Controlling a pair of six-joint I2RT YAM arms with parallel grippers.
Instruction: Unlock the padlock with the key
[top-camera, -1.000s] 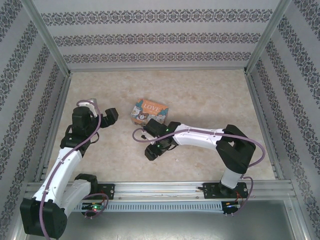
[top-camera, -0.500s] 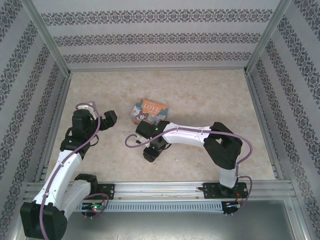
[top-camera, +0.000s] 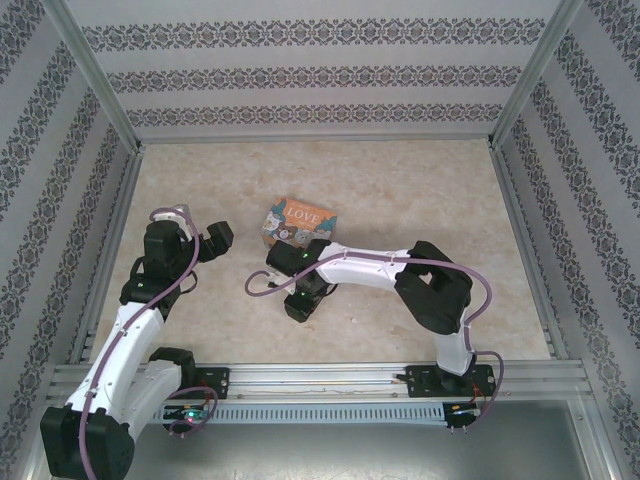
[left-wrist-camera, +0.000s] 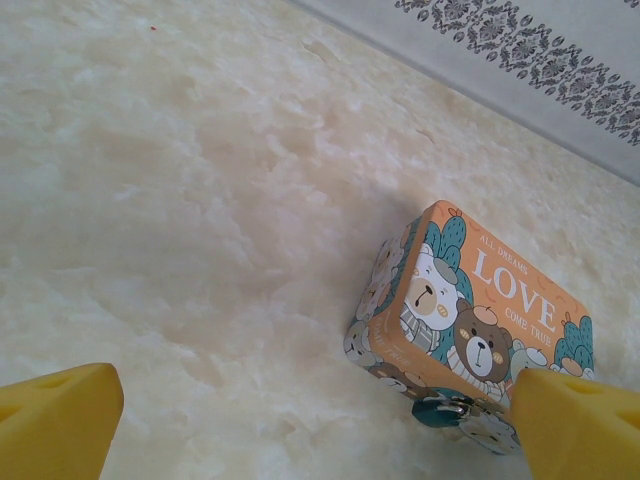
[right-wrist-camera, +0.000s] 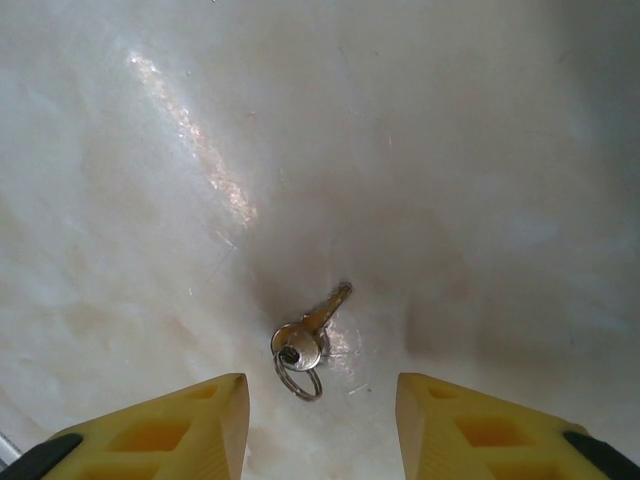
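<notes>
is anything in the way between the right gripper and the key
Nothing visible is. In the right wrist view the key lies flat on the table, just ahead of the right gripper, whose fingers are spread open to either side of it.

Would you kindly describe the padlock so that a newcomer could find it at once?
Find the orange LOVE box on the beige marbled table. At its bottom edge in the left wrist view sits the padlock: tiny and teal, unlike the large cartoon-printed box.
</notes>
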